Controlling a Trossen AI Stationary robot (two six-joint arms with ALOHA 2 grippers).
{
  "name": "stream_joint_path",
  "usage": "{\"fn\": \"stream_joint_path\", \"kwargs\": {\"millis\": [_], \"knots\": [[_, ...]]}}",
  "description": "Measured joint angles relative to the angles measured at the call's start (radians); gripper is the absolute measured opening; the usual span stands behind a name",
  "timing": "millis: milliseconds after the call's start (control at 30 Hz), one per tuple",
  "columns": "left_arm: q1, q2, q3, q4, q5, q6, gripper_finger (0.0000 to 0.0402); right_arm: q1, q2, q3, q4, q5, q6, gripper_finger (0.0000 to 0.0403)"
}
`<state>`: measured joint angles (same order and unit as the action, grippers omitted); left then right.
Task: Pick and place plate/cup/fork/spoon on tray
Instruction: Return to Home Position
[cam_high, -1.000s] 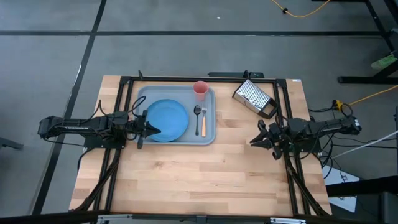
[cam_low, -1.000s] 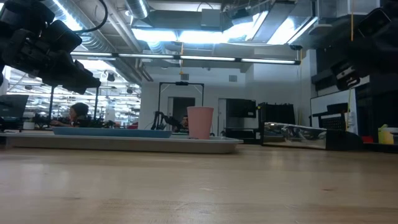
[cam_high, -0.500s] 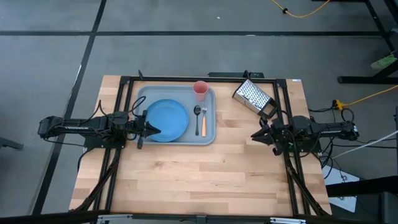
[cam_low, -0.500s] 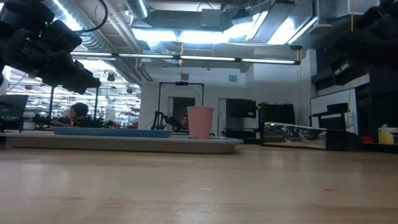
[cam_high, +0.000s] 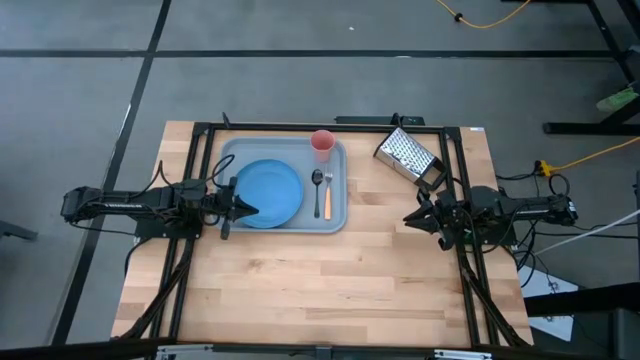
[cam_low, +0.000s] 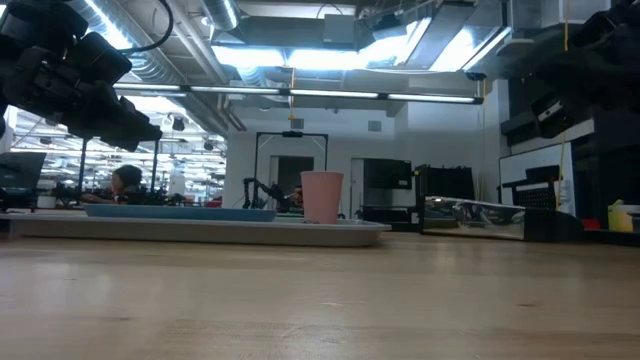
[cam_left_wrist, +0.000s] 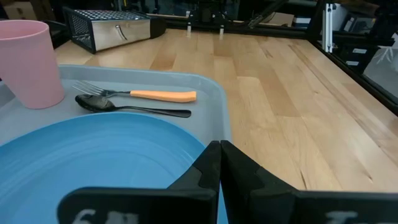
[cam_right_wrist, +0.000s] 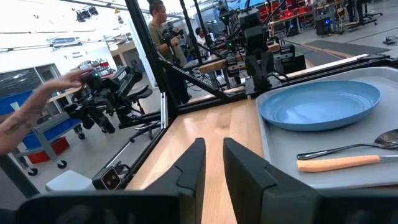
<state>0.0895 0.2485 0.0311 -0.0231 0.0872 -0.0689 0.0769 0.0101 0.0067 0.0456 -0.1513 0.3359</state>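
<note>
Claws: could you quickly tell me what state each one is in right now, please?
Left claw: shut, holding nothing, at the plate edge.
Right claw: slightly open, empty.

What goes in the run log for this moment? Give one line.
plate, cup, fork, spoon: on tray | left gripper: shut, over plate edge | right gripper: open, off tray

Compared with 1.0 s ago, the right gripper (cam_high: 415, 217) is displaced slightly toward the table's far edge, nearer the box grater (cam_high: 410, 157), and its arm still lies across the right frame rail. Between 0.5 s ago and now no further displacement of it is observed. In the low view, the right arm's dark shape (cam_low: 575, 60) at upper right is seen shifted.
</note>
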Motion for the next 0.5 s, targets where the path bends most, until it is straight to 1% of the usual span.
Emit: {"fn": "stream_joint_path", "kwargs": {"millis": [333, 500], "knots": [[0.0, 0.0, 0.0, 0.006, 0.001, 0.0, 0.0, 0.0, 0.0, 0.0, 0.0, 0.0, 0.0, 0.0061], [0.0, -0.053, -0.022, 0.167, 0.001, 0.0, 0.0, 0.0, 0.0, 0.0, 0.0, 0.0, 0.0, 0.0061]]}}
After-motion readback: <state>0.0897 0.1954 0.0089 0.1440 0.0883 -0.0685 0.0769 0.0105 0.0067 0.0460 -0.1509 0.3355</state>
